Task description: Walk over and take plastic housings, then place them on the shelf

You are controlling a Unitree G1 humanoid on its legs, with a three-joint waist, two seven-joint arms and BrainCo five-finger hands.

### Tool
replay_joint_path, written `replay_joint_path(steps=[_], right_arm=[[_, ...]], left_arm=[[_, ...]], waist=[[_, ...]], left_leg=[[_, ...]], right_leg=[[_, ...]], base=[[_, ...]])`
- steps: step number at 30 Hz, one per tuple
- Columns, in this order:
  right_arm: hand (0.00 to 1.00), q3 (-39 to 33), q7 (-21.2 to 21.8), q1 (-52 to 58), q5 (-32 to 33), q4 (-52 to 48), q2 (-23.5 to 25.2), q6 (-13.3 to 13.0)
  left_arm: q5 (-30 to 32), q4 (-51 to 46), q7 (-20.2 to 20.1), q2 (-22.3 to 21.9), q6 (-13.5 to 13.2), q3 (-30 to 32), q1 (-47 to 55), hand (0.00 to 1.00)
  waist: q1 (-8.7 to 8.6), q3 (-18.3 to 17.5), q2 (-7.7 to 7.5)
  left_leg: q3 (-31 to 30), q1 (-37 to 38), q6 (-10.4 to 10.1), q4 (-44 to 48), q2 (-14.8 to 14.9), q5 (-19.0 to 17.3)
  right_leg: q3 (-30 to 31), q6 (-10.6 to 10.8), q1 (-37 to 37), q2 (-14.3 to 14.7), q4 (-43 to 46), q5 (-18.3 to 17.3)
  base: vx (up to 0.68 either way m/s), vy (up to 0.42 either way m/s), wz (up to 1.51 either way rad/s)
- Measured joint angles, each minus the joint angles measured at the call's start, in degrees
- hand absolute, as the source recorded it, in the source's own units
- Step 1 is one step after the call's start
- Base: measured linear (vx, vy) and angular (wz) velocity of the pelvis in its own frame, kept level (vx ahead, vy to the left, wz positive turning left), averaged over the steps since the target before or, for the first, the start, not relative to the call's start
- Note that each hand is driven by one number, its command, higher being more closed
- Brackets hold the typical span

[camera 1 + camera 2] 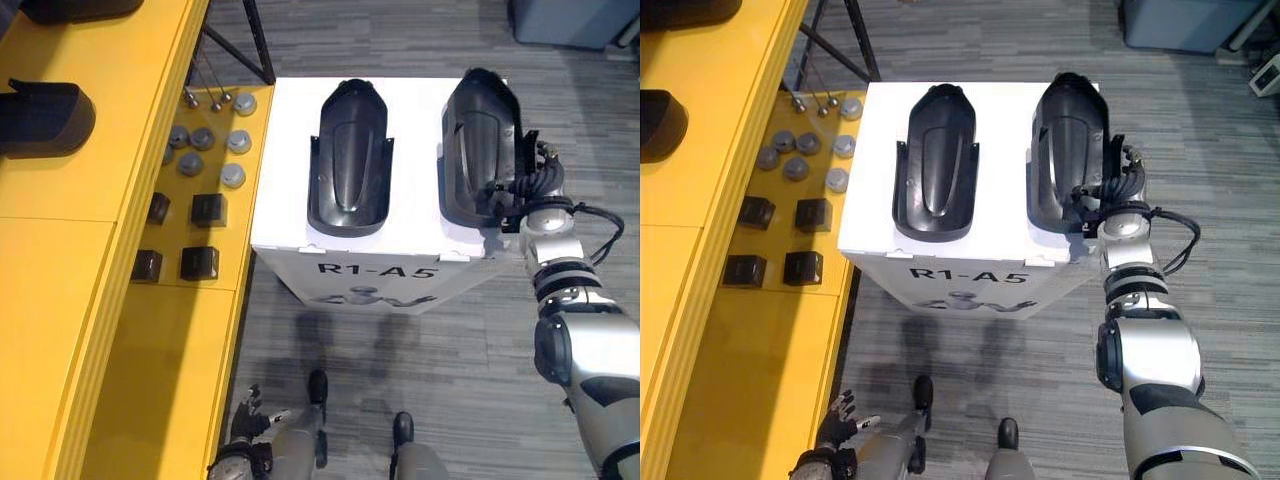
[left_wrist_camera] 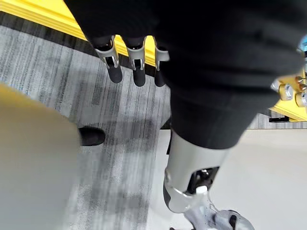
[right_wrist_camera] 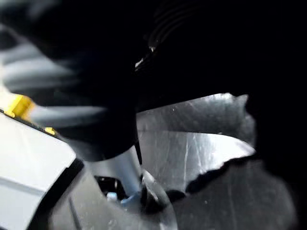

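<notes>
Right hand (image 1: 1098, 203) at right housing (image 1: 1065, 150) near edge, grip I can't tell
Second housing (image 1: 933, 165) left of it on white box (image 1: 1002, 140), yellow shelf (image 1: 700, 200) beyond; left hand (image 2: 114, 72) loose, low

A white box-shaped surface (image 1: 410, 250) stands at upper centre of the frame on the grey carpet floor (image 1: 480, 400). Two housings lie on it side by side and apart: the left black plastic housing (image 1: 349, 160) on its left half, the right black plastic housing (image 1: 478, 150) on its right half. The right hand (image 1: 512, 190) is against the lower right edge of the right one.

A long yellow shelf (image 1: 60, 260) runs down the frame's left side, just beside the surface. On its lower tier, grey round metal discs (image 1: 203, 139) lie above black square blocks (image 1: 208, 209). A dark housing on the shelf (image 1: 45, 118) sits on the upper tier, upper left. The left hand (image 1: 837, 420) hangs at lower left, beside the shelf.
</notes>
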Motion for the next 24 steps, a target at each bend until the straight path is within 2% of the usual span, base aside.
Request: replay_joint_path(steps=[4,9,15,20,24], right_arm=[[1.00,-1.7,-0.7,-0.5,-2.8,0.3,-0.4,0.6],[1.00,-3.4,-0.8,0.2,-2.9,0.6,-0.4,1.1],[1.00,-3.3,-0.7,6.0,-2.8,-3.9,1.4,1.0],[1.00,-3.2,-0.8,14.4,-2.6,-13.9,3.7,1.1],[1.00,-3.3,-1.3,24.2,-2.6,-26.7,6.5,1.1]], left_arm=[[-0.1,0.1,0.1,-0.2,0.0,-0.9,-1.3,0.00],[-0.8,0.4,0.1,-0.2,0.1,-0.9,-1.7,0.00],[-1.0,1.2,0.2,-0.4,0.1,-0.9,-2.6,0.00],[-1.1,1.2,0.2,-0.4,0.2,-0.7,-2.6,0.00],[-1.0,1.2,0.1,-0.4,0.5,0.9,-2.3,0.00]], waist=[[-0.10,0.6,0.07],[-0.12,1.2,0.06],[-0.25,1.3,-0.04],[-0.60,1.2,-0.32],[-1.81,1.0,-1.21]], left_leg=[[-0.4,-0.6,-0.2,0.0,0.0,0.2],[-0.4,-0.6,-0.5,0.0,-0.1,0.5],[-0.4,-0.1,-0.9,-0.1,0.4,0.8],[-0.3,1.4,-1.2,-0.3,0.4,0.6],[-0.2,1.5,-1.2,-0.3,0.3,0.6]], right_leg=[[-0.1,-0.1,-0.8,0.1,0.4,0.0],[-0.2,-0.1,-0.7,0.3,0.2,0.0],[-0.3,-0.6,-0.3,0.8,0.0,-0.4],[-0.3,-0.3,1.2,0.7,-0.2,-0.7],[-0.3,0.0,1.4,0.5,-0.6,-1.3]], base=[[-0.03,0.007,0.00],[-0.01,0.001,0.00],[0.00,0.000,0.00],[0.00,0.000,0.00],[0.02,-0.002,-0.02]])
